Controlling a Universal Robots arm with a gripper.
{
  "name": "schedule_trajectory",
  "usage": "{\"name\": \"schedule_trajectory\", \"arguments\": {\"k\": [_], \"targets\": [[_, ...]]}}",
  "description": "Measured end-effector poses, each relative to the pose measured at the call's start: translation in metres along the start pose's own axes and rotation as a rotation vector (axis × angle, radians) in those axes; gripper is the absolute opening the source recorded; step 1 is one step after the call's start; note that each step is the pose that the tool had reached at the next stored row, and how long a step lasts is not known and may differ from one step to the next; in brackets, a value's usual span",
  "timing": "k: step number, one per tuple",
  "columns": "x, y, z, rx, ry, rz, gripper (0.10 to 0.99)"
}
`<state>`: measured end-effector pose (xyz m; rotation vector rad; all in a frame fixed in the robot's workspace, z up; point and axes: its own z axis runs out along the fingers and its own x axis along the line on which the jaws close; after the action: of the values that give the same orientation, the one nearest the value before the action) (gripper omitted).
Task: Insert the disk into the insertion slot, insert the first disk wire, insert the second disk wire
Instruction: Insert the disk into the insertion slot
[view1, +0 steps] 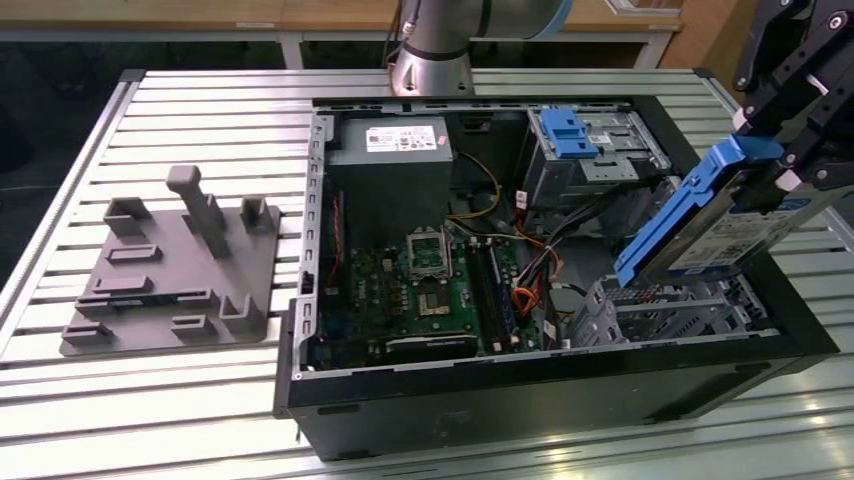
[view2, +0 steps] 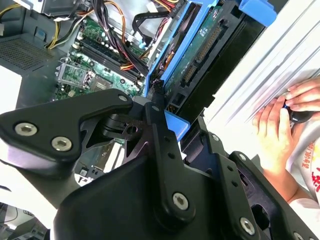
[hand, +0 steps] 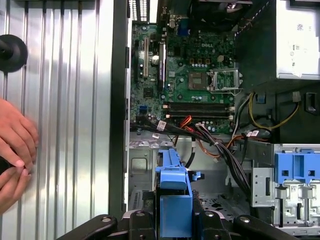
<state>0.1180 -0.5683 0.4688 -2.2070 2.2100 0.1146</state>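
In the exterior view my gripper (view1: 778, 165) is shut on the upper end of the disk (view1: 727, 235), a silver drive in a bright blue carrier. The disk hangs steeply tilted, its lower end just above the insertion slot (view1: 661, 310), the perforated silver cage at the case's front corner on the exterior view's right. The second wrist view shows the disk's (view2: 200, 55) green underside held by the black fingers (view2: 155, 115). The first wrist view has the blue carrier edge (hand: 174, 195) over the cage (hand: 142, 167). Loose cables (hand: 215, 145) lie beside the cage; I cannot tell which are the disk wires.
The open computer case (view1: 534, 385) holds a motherboard (view1: 414, 290), a power supply (view1: 394, 150) and a taller grey bay with a blue latch (view1: 574, 135). A grey fixture plate (view1: 174, 270) lies on the slatted table. A person's hand (hand: 15, 145) rests beside the case.
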Motion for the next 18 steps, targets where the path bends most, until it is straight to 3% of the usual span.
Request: {"name": "schedule_trajectory", "arguments": {"k": [18], "targets": [[-0.0001,-0.0015,0.0063,0.0,0.0,0.0,0.365]]}}
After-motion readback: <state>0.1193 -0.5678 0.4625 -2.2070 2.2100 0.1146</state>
